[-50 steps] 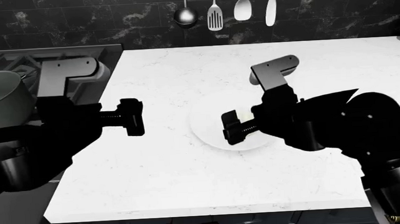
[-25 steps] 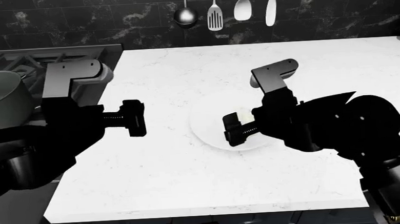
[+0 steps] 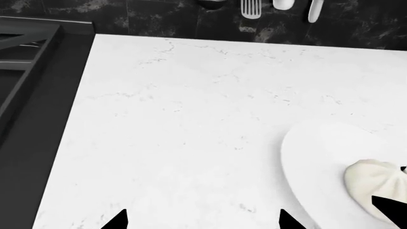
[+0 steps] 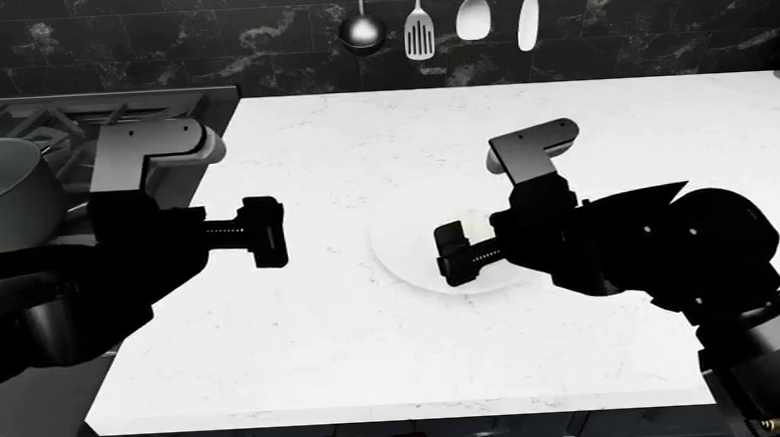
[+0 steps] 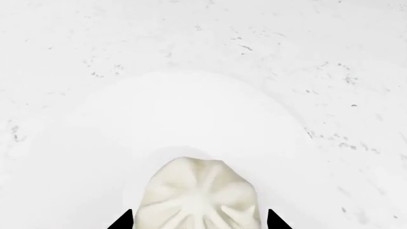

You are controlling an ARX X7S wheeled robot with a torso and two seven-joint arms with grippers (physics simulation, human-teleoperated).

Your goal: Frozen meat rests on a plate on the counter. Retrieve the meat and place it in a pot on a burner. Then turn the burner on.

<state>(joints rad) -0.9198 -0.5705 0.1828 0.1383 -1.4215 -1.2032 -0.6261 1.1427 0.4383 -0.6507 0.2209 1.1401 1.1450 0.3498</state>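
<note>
Pot (image 4: pixel 2 204) waits empty-looking at far left on the stove; nothing is cooked yet. Left gripper (image 4: pixel 260 232) hovers over bare worktop (image 4: pixel 329 342), open, holding nothing. On the plate (image 4: pixel 399 253), right gripper (image 4: pixel 456 250) straddles the frozen meat (image 5: pixel 198 195), fingers apart, not yet closed. Since a second ago it has edged closer; lifting, potting, lighting remain.

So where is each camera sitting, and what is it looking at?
Head view: high on the robot, looking down over the counter; both arms, left gripper and right gripper show.
Left wrist view: by the left gripper, facing counter, stove edge and plate; only black fingers show.
Right wrist view: by the right gripper, close above the meat, a finger at either side.
All three share plate and meat.
</note>
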